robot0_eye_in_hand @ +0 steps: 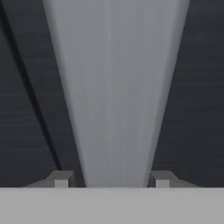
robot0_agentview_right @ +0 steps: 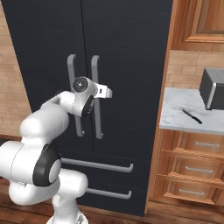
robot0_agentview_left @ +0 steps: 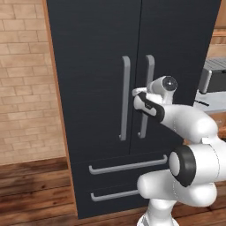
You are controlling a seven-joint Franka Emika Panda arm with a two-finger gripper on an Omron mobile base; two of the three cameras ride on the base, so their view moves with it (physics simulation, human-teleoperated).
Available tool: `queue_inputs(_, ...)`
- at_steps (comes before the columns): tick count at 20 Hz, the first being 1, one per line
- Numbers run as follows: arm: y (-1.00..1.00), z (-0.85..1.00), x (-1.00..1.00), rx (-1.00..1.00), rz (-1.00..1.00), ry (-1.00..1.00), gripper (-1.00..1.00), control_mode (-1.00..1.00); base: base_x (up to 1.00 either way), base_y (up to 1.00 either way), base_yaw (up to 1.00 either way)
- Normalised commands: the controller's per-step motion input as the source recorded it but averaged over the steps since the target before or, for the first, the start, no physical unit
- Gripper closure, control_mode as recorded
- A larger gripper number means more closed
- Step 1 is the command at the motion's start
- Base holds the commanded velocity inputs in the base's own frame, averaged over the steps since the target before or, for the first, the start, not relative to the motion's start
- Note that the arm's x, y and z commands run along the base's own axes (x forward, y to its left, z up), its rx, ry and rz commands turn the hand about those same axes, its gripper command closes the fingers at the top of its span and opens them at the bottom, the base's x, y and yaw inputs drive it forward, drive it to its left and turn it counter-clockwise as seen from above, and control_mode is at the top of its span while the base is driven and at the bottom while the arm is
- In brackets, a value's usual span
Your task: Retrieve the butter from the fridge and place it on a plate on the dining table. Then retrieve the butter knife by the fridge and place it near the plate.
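- Fridge [robot0_agentview_left: 97, 53]: both doors closed, two lower drawers closed.
- Marble counter [robot0_agentview_right: 183, 114] right of it, over wooden drawers.
- Gripper [robot0_eye_in_hand: 111, 179] at right door's bar handle [robot0_eye_in_hand: 116, 87]; jaws apart, one fingertip [robot0_eye_in_hand: 61, 179] each side, small gaps, contact unclear.
- Butter knife [robot0_agentview_right: 191, 116] flat on counter, near dark grey box [robot0_agentview_right: 213, 89].

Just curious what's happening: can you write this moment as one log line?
stage: opening fridge | hand: fingers astride right door handle | doors: closed | knife: on counter
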Motion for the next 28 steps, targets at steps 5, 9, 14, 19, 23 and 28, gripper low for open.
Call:
queue_inputs(5, -0.01, 0.05, -0.07, 0.00, 0.00, 0.00, 1.00, -1.00, 0.00, 0.00, 0.00)
queue_inputs(9, -0.22, 0.20, -0.75, 0.00, 0.00, 0.00, 1.00, -1.00, 0.00, 0.00, 0.00)
queue_inputs(14, -0.63, 0.02, -1.00, 0.05, 0.02, 0.01, 1.00, -1.00, 0.00, 0.00, 0.00)
queue_inputs(19, -0.74, 0.03, -1.00, 0.01, 0.02, 0.14, 1.00, -1.00, 0.00, 0.00, 0.00)
queue_inputs(23, -0.91, 0.01, -1.00, 0.04, 0.04, 0.10, 1.00, -1.00, 0.00, 0.00, 0.00)
queue_inputs(28, -1.00, -0.07, -1.00, 0.14, 0.09, 0.14, 1.00, -1.00, 0.00, 0.00, 0.00)
